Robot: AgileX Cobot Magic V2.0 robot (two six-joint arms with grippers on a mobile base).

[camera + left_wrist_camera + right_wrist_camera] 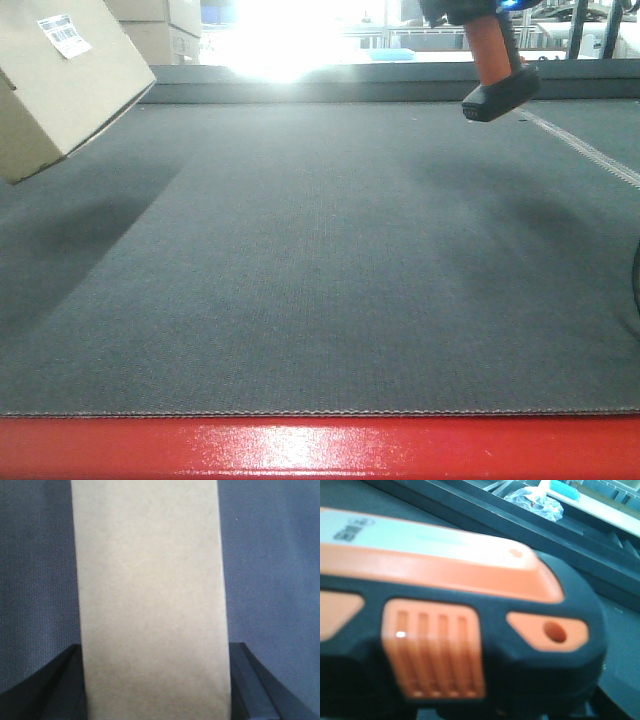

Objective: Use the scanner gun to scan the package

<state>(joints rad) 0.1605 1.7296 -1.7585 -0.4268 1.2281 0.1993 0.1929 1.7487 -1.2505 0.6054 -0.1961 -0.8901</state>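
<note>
Plain brown cardboard package (60,80), raised off the dark grey woven mat (320,280) at far left. The left gripper (152,680) clamps it between black fingers (52,680), tilted so its white barcode label (65,35) faces up. We judge the right gripper, its jaws hidden, to be carrying the orange-and-black scanner gun (497,75) aloft, well apart. Window glare (270,35) behind may hamper reading.

The box (60,90) is carrying a white barcode label (65,35), its print too small to read. The scanner (470,645) is showing a blurred, unreadable dark marking (350,530) on its pale top.
</note>
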